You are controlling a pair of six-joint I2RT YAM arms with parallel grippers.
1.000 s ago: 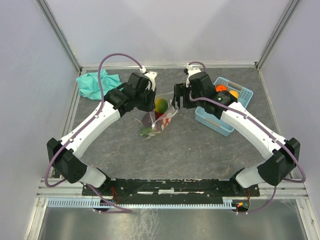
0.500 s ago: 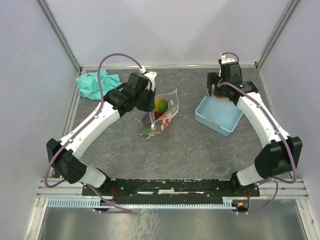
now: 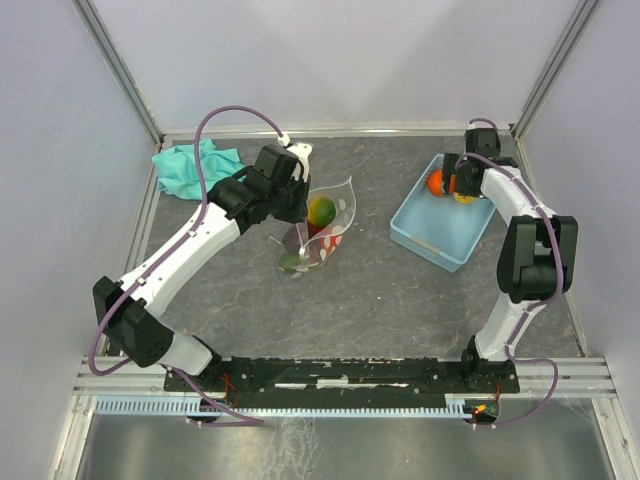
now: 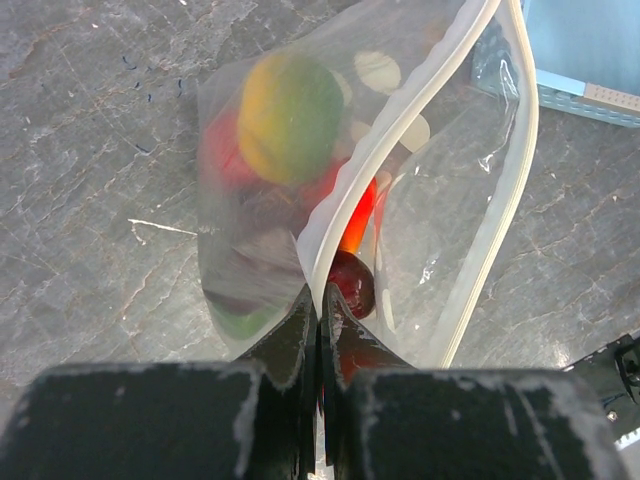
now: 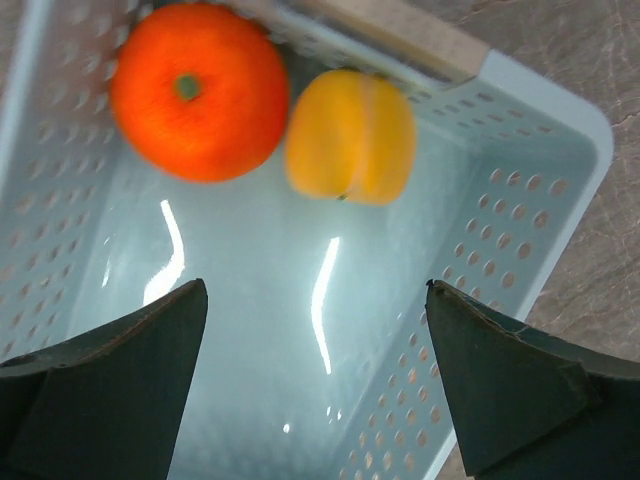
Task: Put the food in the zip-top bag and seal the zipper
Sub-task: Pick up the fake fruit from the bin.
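I'm pinching the bag's (image 4: pixel 445 215) zipper (image 4: pixel 402 128) w/ my left gripper (image 4: pixel 318 300) to prop it open, right gripper (image 5: pixel 315 300) hovering spread over basket (image 5: pixel 525 150) fruit (image 5: pixel 198 90).

The table (image 3: pixel 380 290) is a dark grey, stone-patterned slab, veined with paler lines and framed by metal rails. In its far left corner lies a crumpled teal cloth (image 3: pixel 190 167). Near the middle rests the clear zip-top bag (image 3: pixel 318 232), its bottom on the slab. Toward the far right sits a light-blue perforated basket (image 3: pixel 445 215), set askew to the table's edges and well apart from the bag.
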